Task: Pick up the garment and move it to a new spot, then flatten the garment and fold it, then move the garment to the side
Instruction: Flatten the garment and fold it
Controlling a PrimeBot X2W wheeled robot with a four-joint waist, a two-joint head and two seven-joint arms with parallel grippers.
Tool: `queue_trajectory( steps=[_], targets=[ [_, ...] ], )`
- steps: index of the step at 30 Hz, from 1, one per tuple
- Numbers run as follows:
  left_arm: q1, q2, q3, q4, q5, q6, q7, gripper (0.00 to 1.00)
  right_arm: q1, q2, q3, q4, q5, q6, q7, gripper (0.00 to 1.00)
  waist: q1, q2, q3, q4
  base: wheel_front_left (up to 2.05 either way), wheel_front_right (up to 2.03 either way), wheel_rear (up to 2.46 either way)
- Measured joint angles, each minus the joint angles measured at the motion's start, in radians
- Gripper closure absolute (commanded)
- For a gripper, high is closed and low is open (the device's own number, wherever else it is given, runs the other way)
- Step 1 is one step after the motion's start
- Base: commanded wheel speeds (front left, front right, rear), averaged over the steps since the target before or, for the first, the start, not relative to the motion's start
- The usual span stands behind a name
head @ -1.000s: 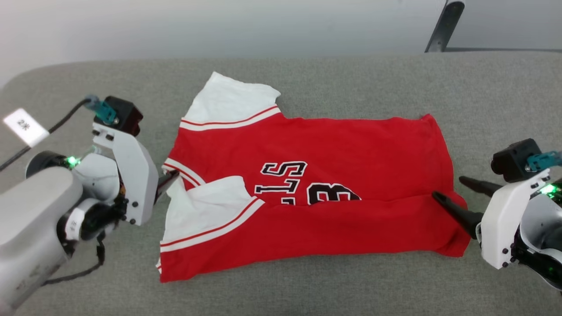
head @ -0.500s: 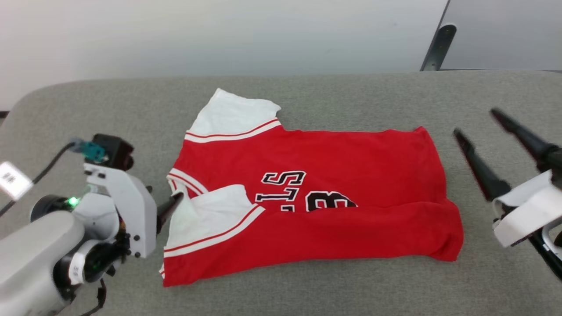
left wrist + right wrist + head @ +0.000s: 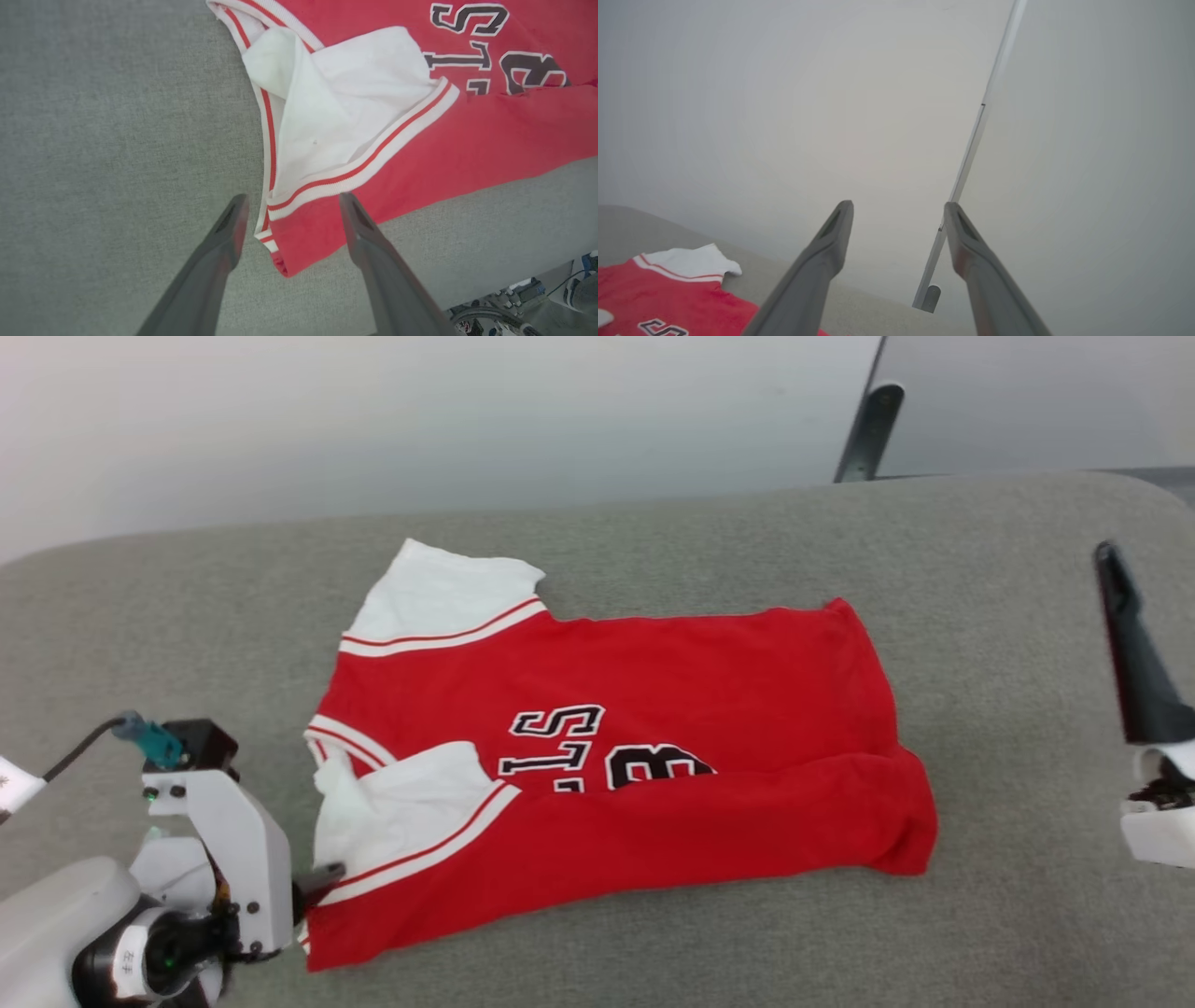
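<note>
The garment (image 3: 653, 709), a red jersey with black white-edged lettering and white sleeves, lies flat on the grey surface, its near long edge folded over the lettering. In the left wrist view my left gripper (image 3: 293, 198) is open, its two dark fingers straddling the garment's (image 3: 467, 140) striped near-left corner and holding nothing. One fingertip (image 3: 322, 877) of it shows at that corner in the head view. My right gripper (image 3: 899, 205) is open and empty, raised and pointing at the wall. Its finger (image 3: 1125, 653) stands well to the right of the garment.
The grey padded surface (image 3: 1008, 616) extends around the garment on all sides. A pale wall runs behind it, with a dark metal post (image 3: 868, 429) at the back right. Cables and a wheel (image 3: 514, 308) show below the surface's near edge.
My right gripper has left the garment's right corner and swung up and away. My left gripper has slid from the collar edge to the near-left corner. The head camera has also shifted.
</note>
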State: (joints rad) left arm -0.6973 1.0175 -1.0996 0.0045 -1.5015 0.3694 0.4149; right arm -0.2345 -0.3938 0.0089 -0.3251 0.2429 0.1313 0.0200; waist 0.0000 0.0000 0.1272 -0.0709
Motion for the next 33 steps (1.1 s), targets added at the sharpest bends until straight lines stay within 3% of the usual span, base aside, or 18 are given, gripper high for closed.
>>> queue_trajectory(
  steps=[9,18,20,21,25,29,33],
  targets=[
    [0.0,0.008,-0.018,0.054,-0.083,0.048,0.148,0.0,0.05,0.071,-0.085,-0.142,0.004,0.0,0.062,0.0,0.0,0.0,0.033,-0.064,0.0,0.0,0.0],
    [0.013,-0.032,-0.012,0.148,-0.146,0.046,0.193,0.0,0.087,0.107,-0.094,-0.174,0.018,0.0,0.091,0.0,0.0,0.0,0.075,-0.115,0.0,0.0,0.0],
    [0.017,-0.038,-0.008,0.163,-0.16,0.029,0.201,0.63,0.096,0.111,-0.094,-0.174,0.023,0.0,0.095,0.0,0.0,0.0,0.083,-0.12,0.0,0.0,0.0],
    [0.018,-0.039,-0.002,0.171,-0.164,0.025,0.2,1.0,0.098,0.117,-0.094,-0.173,0.028,0.0,0.098,0.0,0.0,0.0,0.087,-0.122,0.0,0.0,0.0],
    [0.015,-0.04,-0.001,0.193,-0.151,-0.007,0.192,1.0,0.102,0.116,-0.081,-0.165,0.044,0.0,0.128,0.0,0.0,0.0,0.096,-0.123,0.0,0.0,0.0],
    [0.007,-0.041,0.005,0.198,-0.151,-0.012,0.192,1.0,0.104,0.1,-0.066,-0.145,0.076,0.0,0.203,0.0,0.0,0.0,0.099,-0.117,0.0,0.0,0.0],
    [0.0,-0.047,0.004,0.192,-0.142,-0.014,0.191,1.0,0.124,0.071,-0.035,-0.104,0.149,0.0,0.385,0.0,0.0,0.0,0.102,-0.104,0.0,0.0,0.0]
  ],
)
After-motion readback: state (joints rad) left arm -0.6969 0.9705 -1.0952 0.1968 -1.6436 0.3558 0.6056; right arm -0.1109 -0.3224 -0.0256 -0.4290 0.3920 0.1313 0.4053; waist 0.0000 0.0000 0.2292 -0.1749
